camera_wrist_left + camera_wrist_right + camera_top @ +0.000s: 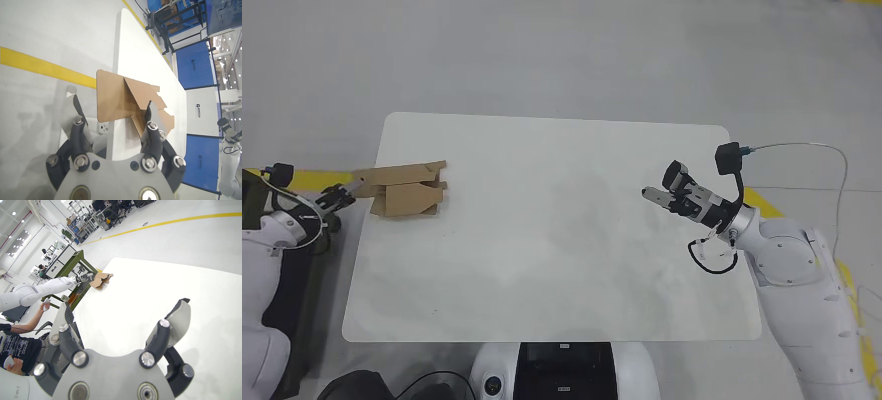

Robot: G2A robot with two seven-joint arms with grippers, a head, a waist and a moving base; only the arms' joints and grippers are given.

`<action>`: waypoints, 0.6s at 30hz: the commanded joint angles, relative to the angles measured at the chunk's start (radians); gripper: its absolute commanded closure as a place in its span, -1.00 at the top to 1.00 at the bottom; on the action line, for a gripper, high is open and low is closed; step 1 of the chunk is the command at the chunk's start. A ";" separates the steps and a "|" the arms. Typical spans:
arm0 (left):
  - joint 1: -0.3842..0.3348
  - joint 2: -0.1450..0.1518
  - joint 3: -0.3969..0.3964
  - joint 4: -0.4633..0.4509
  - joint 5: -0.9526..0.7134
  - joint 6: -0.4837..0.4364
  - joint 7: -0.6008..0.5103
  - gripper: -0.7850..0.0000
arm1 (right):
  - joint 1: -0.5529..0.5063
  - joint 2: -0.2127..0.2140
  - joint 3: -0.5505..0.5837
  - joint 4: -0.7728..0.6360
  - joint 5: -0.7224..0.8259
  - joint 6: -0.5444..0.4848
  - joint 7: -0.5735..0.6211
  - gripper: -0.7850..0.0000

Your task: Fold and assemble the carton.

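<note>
Carton (407, 190) sits at the left edge of the white table (542, 290), brown cardboard only partly folded, flaps splayed, one panel hanging out over the rim. Left gripper (111, 108) hovers right at it, fingers spread wide. Right gripper (124, 306) hangs over the table's right side, well apart from the carton, also spread. Blue panels (194, 66) behind carry dark print.

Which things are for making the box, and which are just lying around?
For the job: carton, left pincer, right pincer, white table.
Just around: green cart, yellow floor line, blue panels.
</note>
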 commanded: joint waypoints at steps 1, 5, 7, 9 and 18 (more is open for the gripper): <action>-0.008 -0.005 0.001 0.007 0.006 0.001 0.002 -0.04 | 0.000 0.000 0.000 0.000 0.000 0.000 0.000 1.00; -0.019 -0.018 0.006 0.017 0.021 0.008 0.009 -0.03 | 0.000 0.000 0.000 0.000 0.000 0.000 0.000 1.00; -0.022 -0.024 0.007 0.025 0.023 0.014 0.011 -0.04 | 0.000 0.000 0.000 0.000 0.000 0.000 0.000 1.00; -0.027 -0.029 0.007 0.033 0.026 0.019 0.015 -0.14 | 0.000 0.000 0.000 0.000 0.000 0.000 0.000 1.00; -0.041 -0.040 0.003 0.061 0.046 0.020 0.022 -0.73 | 0.000 0.000 0.000 0.000 0.000 0.000 0.000 1.00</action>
